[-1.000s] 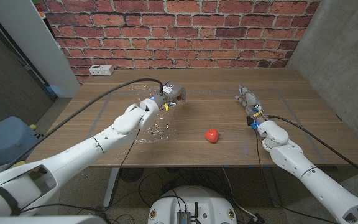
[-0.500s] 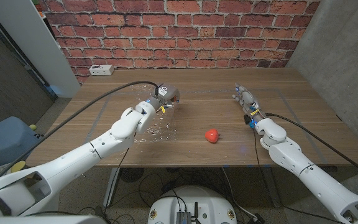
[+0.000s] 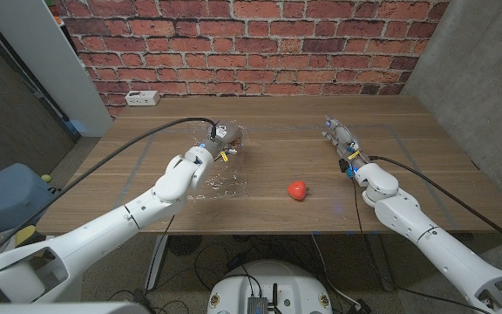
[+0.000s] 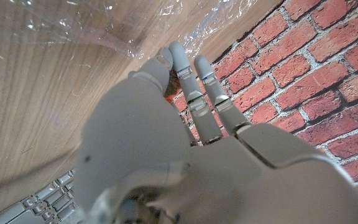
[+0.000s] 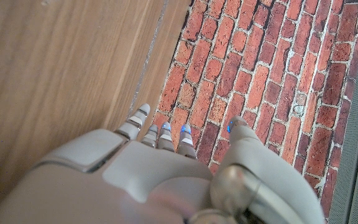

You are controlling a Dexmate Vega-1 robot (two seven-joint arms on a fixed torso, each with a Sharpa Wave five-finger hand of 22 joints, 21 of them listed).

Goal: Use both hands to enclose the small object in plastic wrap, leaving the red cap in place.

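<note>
Seen from the head view, the wooden table (image 3: 425, 166) carries a crumpled sheet of plastic wrap (image 3: 220, 179) on its left half, spread out below and around the left hand (image 3: 220, 139). That hand sits at the wrap's far edge; film rises against it, but whether the fingers pinch the film cannot be told here. A small red object (image 3: 297, 189), a fruit with a stem, lies on bare wood right of the wrap, apart from it and between the two arms. It looks rounded, squat, with no clear long axis; which way it faces is too small to tell. Right hand (image 3: 342, 139) stands over the table's right side, fingers reaching toward the far edge, well apart from the fruit. A white power strip (image 3: 142, 98) lies at the far left corner, in front of the brick wall (image 3: 260, 35).

Left wrist view: back of the left hand (image 4: 166, 143), fingers (image 4: 194, 81) curled toward the thumb and close together, tips at the wrinkled wrap (image 4: 73, 37). Grip on the film not settled here either.

Right wrist view: right hand (image 5: 148, 168) with fingers (image 5: 166, 134) extended side by side, thumb set apart, nothing in them, over bare wood.
</note>
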